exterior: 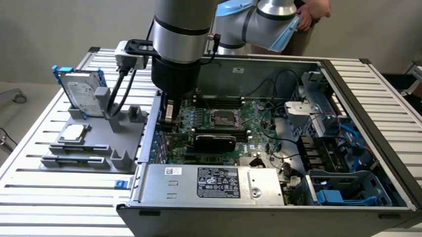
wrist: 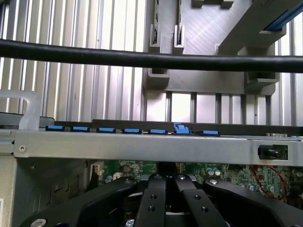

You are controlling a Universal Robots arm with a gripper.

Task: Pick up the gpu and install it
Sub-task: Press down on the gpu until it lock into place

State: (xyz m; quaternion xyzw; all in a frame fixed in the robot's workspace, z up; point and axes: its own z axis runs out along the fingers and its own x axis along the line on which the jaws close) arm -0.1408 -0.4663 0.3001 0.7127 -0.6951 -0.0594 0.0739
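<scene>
Silver-grey arm (exterior: 181, 24), light-blue joint caps, black screwed fingers (wrist: 156, 198)

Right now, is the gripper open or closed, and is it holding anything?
Gripper: closed, down inside the computer case over the motherboard. Whether it is clamping anything cannot be told.

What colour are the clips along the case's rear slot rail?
Blue, a row of clips on the grey metal rail. Wrist view shows them best.
</scene>
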